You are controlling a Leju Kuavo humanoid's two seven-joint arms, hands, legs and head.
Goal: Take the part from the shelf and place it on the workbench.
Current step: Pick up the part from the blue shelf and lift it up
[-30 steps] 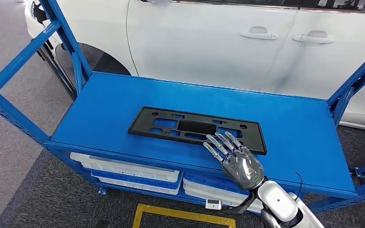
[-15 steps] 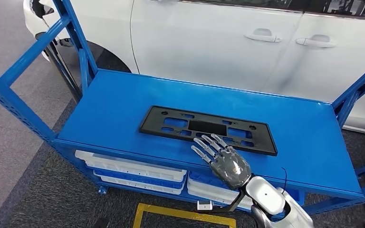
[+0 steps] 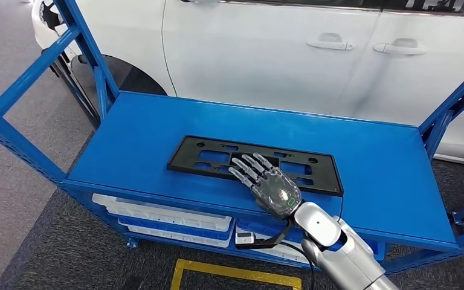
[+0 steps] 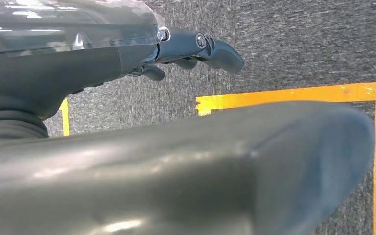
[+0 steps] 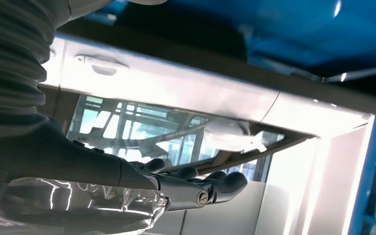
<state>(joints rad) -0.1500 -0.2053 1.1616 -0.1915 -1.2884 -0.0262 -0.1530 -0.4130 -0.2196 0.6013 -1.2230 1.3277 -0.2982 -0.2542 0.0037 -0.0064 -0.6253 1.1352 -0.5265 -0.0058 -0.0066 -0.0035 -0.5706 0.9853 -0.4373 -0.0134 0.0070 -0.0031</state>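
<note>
Here your right hand (image 3: pixel 270 188) lay spread and empty over the part's (image 3: pixel 217 158) near edge; thin, stiff, light plastic — you could have gripped that edge.

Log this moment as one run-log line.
phase: reach | right robot hand: fingers spread over black part, not gripping | part: flat on blue shelf | left robot hand: hanging over floor

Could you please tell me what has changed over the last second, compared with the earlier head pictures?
The right hand has moved forward and to the left, and its spread fingers now lie over the middle of the black part. The part remains flat on the blue shelf, unlifted.
</note>
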